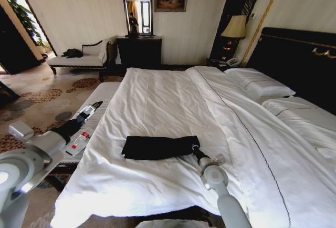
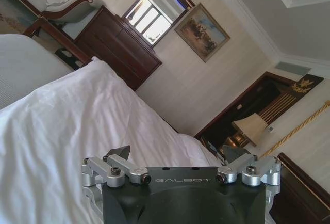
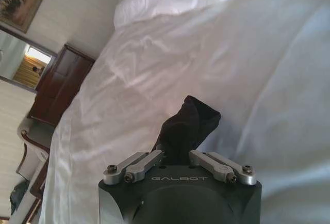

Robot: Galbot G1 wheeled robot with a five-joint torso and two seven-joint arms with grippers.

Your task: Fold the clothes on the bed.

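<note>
The T-shirt [image 1: 159,147] lies on the white duvet [image 1: 173,107] near the foot of the bed [image 1: 294,54], already gathered into a narrow black band running crosswise, so the fold looks well advanced, with one more doubling-over probably left. The right gripper [image 1: 195,149] sits at the band's right end; the right wrist view shows its jaws clenched on a bunched black corner of the T-shirt [image 3: 188,126], which puckers up between them. The left gripper [image 1: 96,104] hangs off the bed's left side above a ribbed white bench [image 1: 100,104], its jaws released and holding nothing. The next move, as I judge it, calls for carrying that pinched end over the rest without dragging the whole band across the duvet. The shirt is soft, limp cotton that slumps and creases; the duvet is smooth and lightly wrinkled.
</note>
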